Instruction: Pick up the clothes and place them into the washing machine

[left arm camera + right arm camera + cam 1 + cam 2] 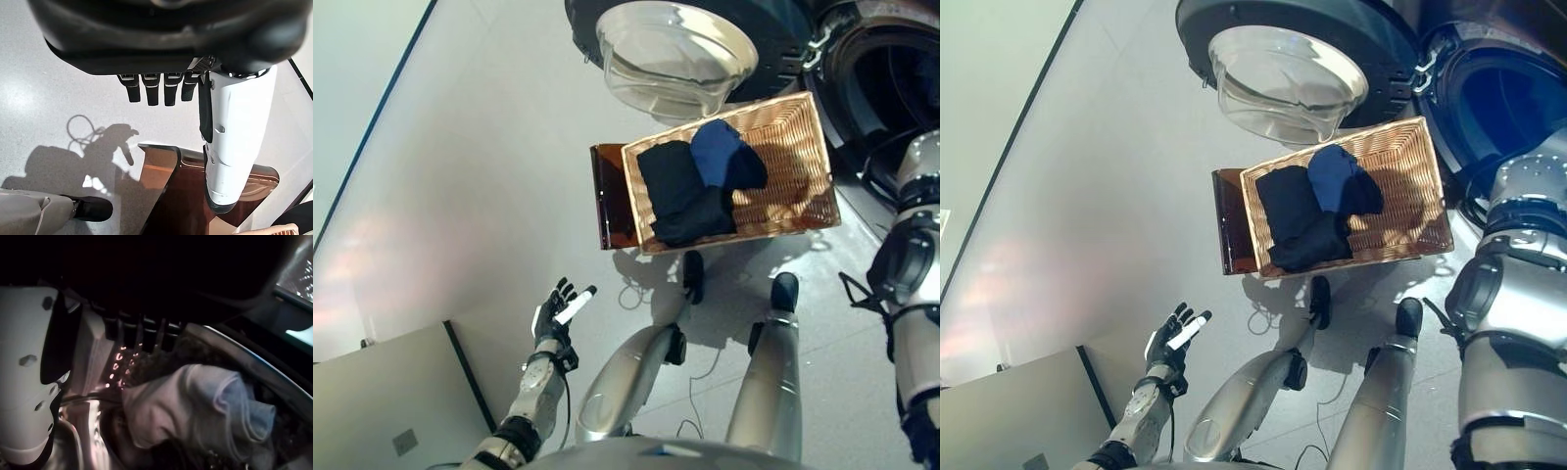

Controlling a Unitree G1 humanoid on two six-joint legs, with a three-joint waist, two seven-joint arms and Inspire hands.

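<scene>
R hand (58, 382) was inside the washer drum (1513, 108); its fingers (146, 330) looked straight, pinching nothing, w/ a pale cloth (195, 401) lying just past them in the drum, so prob. the drop-off step. L hand (558, 311) hung idle over the floor, fingers spread, empty. Black cloth (680, 191) & blue cloth (720, 152) lay in the basket (798, 132) on a brown stool (610, 196) by the open door (675, 54). Next: pull R arm out, reach to the basket, pinch one.

Woven wicker basket (793, 147), matt dark cloth clothes (690, 186), glossy clear door bowl (671, 59), smooth grey floor (480, 196)
</scene>
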